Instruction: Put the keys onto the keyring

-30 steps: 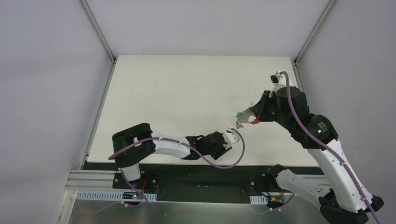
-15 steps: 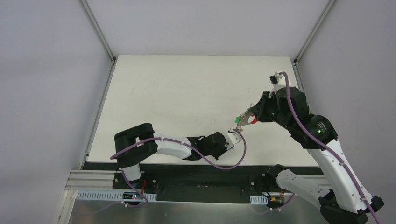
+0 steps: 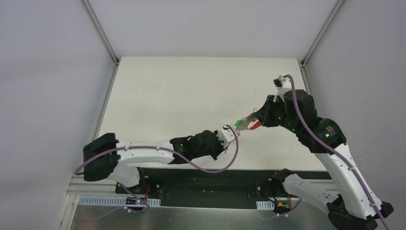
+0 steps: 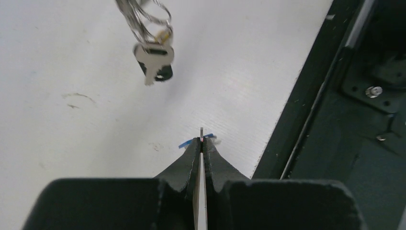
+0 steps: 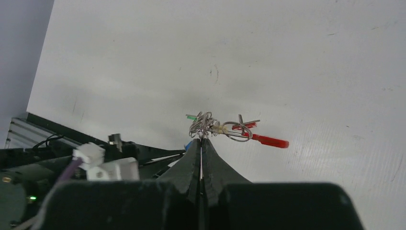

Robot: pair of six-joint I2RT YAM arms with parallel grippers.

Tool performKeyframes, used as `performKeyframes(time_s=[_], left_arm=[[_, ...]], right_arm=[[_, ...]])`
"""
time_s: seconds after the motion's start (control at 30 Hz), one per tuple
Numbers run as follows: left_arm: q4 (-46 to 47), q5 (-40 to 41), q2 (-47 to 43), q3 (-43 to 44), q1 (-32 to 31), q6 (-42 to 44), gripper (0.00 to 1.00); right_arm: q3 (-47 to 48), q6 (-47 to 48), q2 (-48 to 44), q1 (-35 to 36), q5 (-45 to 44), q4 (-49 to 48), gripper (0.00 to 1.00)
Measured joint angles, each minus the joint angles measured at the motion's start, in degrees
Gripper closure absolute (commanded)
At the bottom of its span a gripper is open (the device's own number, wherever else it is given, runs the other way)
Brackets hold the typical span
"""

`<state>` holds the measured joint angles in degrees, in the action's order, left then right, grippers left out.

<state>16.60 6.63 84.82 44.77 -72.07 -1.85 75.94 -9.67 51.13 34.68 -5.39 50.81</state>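
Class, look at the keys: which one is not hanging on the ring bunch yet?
The blue-headed key, pinched alone in the shut left gripper. The silver key already dangles from the keyring that the right gripper holds.

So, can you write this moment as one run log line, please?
left gripper: shut on blue key | right gripper: shut on keyring | blue key: near keyring, not yet on it

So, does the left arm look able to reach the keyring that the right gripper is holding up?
Probably yes: the left gripper, shut on what looks like the blue key, has the keyring dangling just ahead from the shut right gripper, and nothing stands between them.
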Motion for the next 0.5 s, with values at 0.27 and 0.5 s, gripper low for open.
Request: performKeyframes(time_s=[0.27, 0.5], left_arm=[[-8.8, -2.1, -18.7, 0.9, 0.0, 0.2, 1.0], [-20.8, -3.6, -27.0, 3.0, 0.0, 0.6, 1.0]], right_arm=[[-0.3, 4.9, -0.8, 0.0, 8.1, -0.6, 1.0], [-0.3, 12.7, -2.8, 0.0, 16.1, -1.6, 1.0]])
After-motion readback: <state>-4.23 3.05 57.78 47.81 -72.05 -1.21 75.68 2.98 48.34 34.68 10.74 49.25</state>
